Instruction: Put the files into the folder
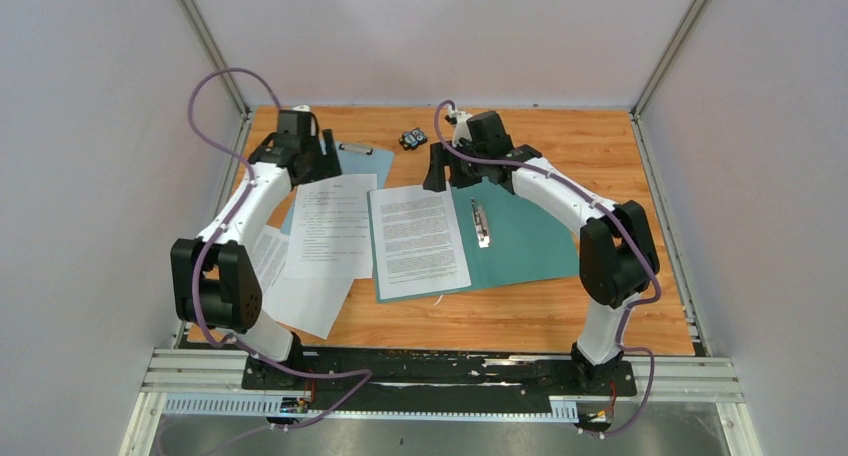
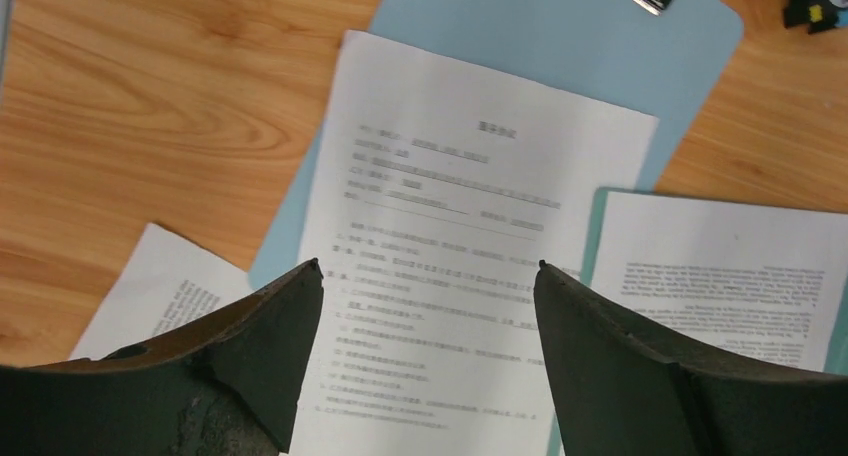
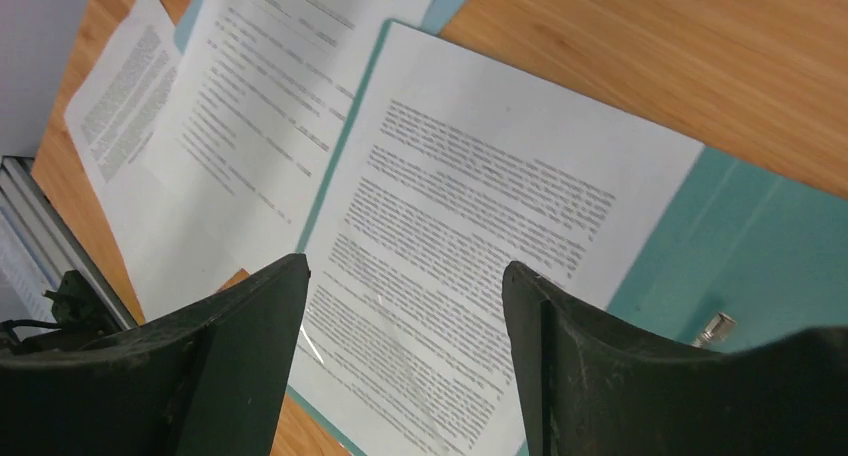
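Picking up thin paper is tricky, so the left jaws should slide the next sheet (image 1: 335,226) by its edge, not crumple it. Both jaws hang wide open, holding nothing. One sheet (image 1: 418,238) lies in the open folder (image 1: 530,238); others lie left on the desk (image 1: 560,146).

a: top view?
b: high behind the near edge, facing the far edge, whole desk (image 1: 560,321) in frame.
a: wrists?
b: close, angled down by the far edge; both catch the sheet (image 3: 470,226) on the folder (image 3: 765,246).
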Available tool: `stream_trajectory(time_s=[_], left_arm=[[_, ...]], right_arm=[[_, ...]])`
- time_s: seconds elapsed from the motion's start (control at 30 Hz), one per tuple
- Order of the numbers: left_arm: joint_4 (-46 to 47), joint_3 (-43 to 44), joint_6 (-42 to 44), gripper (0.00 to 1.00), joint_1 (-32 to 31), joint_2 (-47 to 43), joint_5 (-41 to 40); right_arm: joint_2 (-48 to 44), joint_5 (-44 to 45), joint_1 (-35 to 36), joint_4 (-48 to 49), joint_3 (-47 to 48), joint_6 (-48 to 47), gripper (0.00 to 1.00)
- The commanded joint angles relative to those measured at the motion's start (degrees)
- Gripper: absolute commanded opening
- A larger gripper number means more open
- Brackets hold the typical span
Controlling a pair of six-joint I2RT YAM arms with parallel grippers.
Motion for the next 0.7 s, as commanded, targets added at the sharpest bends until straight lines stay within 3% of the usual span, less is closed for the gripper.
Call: stream_trajectory(time_s=[0.0, 0.23, 0.43, 0.67], left_arm=[[0.9, 0.9, 5.3, 0.85, 8.5, 1.3, 9.4], [-2.5, 11.9, 7.9, 0.77, 17.1, 17.4, 20.8], [-1.9, 21.0, 8.3, 0.75, 18.0, 28.1, 24.0], [1.2, 22.7, 6.9, 0.76, 18.4, 33.8, 28.2]], right_arm=[[3.3, -1.1, 3.4, 6.2, 5.9, 3.6, 0.71], [10.0, -1.8, 5.7, 5.4, 11.2, 3.1, 0.69], [11.8, -1.8, 5.6, 5.2, 11.1, 0.9, 0.69], [15.6, -1.9, 5.5, 5.4, 13.3, 0.9, 0.68]])
